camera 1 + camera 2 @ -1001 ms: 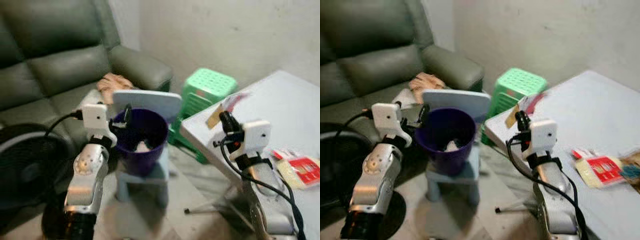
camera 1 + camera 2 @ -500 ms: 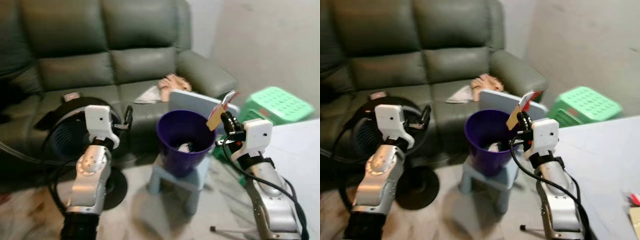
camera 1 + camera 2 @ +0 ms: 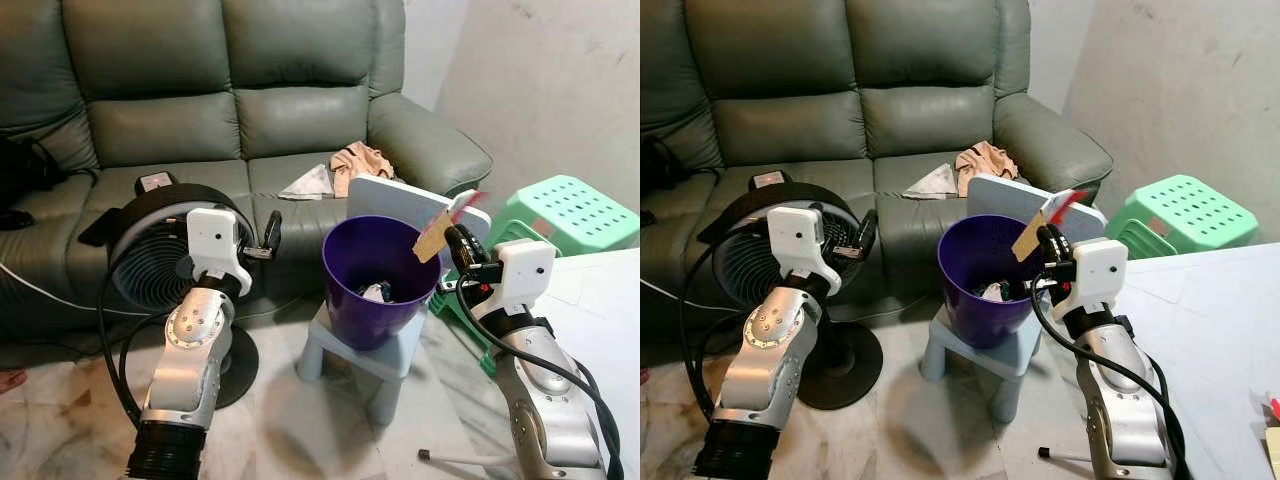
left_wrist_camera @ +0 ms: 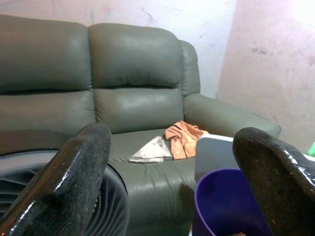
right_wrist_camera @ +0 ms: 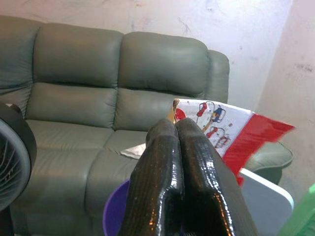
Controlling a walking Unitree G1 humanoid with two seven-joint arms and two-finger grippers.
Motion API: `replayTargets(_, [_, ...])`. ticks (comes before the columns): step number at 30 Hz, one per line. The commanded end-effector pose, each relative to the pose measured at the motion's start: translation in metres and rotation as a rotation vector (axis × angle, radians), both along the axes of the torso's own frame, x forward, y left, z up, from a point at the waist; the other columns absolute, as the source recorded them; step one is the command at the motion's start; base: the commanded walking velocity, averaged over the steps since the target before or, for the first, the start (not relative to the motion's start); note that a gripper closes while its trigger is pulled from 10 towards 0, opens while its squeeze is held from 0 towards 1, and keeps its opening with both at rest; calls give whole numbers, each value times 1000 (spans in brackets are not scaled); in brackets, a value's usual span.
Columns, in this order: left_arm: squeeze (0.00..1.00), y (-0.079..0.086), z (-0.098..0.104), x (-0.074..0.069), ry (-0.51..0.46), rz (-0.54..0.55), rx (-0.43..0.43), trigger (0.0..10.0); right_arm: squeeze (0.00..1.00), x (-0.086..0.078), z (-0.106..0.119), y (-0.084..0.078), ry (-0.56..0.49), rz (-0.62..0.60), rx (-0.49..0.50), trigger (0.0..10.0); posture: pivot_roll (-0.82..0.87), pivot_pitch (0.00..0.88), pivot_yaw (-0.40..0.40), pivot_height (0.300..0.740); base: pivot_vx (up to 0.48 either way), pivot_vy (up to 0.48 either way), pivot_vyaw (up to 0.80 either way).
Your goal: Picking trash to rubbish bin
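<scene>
Right gripper (image 3: 1045, 238) pinched tight on a wrapper (image 5: 227, 128), fingers pressed together with the sheet caught at one edge. Wrapper stands up from the tips, held above the right rim of the bin (image 3: 372, 282). Bin is purple, sits on a small stool (image 3: 345, 355) before the sofa (image 3: 230, 100); some trash already inside.

Wrapper looks thin, light, stiff card, printed white and red. Likely to flutter on release, not drop cleanly. An edge pinch seems enough; no weight to speak of. Probably best let go well over the opening.

Left gripper (image 4: 172, 162) has fingers wide apart, empty, hovering near the fan (image 3: 165, 255).
</scene>
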State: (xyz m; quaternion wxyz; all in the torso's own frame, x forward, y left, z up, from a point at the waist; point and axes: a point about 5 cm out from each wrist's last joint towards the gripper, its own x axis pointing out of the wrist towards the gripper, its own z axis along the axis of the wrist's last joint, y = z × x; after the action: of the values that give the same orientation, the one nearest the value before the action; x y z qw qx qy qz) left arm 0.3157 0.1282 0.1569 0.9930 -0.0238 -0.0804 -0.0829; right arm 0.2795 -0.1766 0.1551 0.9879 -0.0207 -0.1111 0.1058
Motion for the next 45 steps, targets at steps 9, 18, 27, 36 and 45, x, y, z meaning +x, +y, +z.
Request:
replayTargets(9, [0, -1, 5, 2, -15, -13, 1, 10000, 0, 1, 4, 0, -8, 9, 15, 10000, 28, 68, -62, 740, 480, 0, 0])
replayTargets(18, [0, -2, 8, 2, -36, 6, 19, 10000, 0, 1, 3, 0, -3, 28, 5, 10000, 29, 66, -62, 740, 373, 0, 0])
replayTargets(27, [0, -11, 6, -8, -60, -45, 10, 10000, 0, 7, -1, -2, 37, 91, -64, 10000, 33, 72, -70, 740, 0, 0, 0])
replayTargets(36, [0, -46, -8, -38, -67, -227, 51, 10000, 0, 30, -3, -3, 81, 167, -164, 10000, 53, 103, -100, 740, 0, 0, 0])
replayTargets(45, [0, -70, -16, -69, -52, -296, 44, 10000, 0, 56, -16, 11, 163, 231, -229, 10000, 72, 150, -134, 740, 0, 0, 0])
